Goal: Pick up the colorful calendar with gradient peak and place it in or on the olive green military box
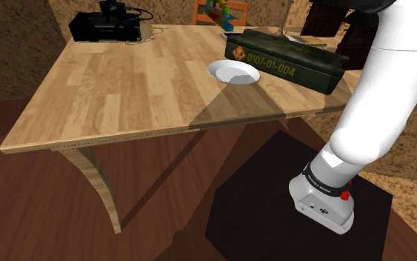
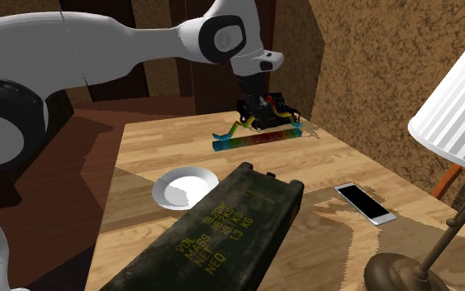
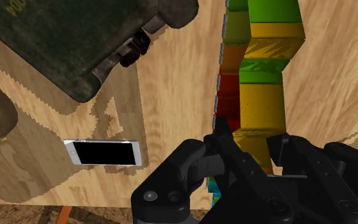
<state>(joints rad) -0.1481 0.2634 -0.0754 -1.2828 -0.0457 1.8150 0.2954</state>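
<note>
The claw [image 2: 261, 122] is clamped on the calendar [image 2: 255, 139], held up above the table, close to the box's end. Best carry it level, clearing the plate [image 2: 185, 187], then lower it along the lid.

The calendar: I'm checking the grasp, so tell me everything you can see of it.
The calendar is a long, blocky bar with rainbow bands: green, yellow, orange, red and blue. Its side zigzags in folded peaks. The black fingers clasp it at a yellow band. It lies roughly level under the gripper, over the wooden table, past the white plate in the second exterior view. It does not touch the tabletop.
</note>
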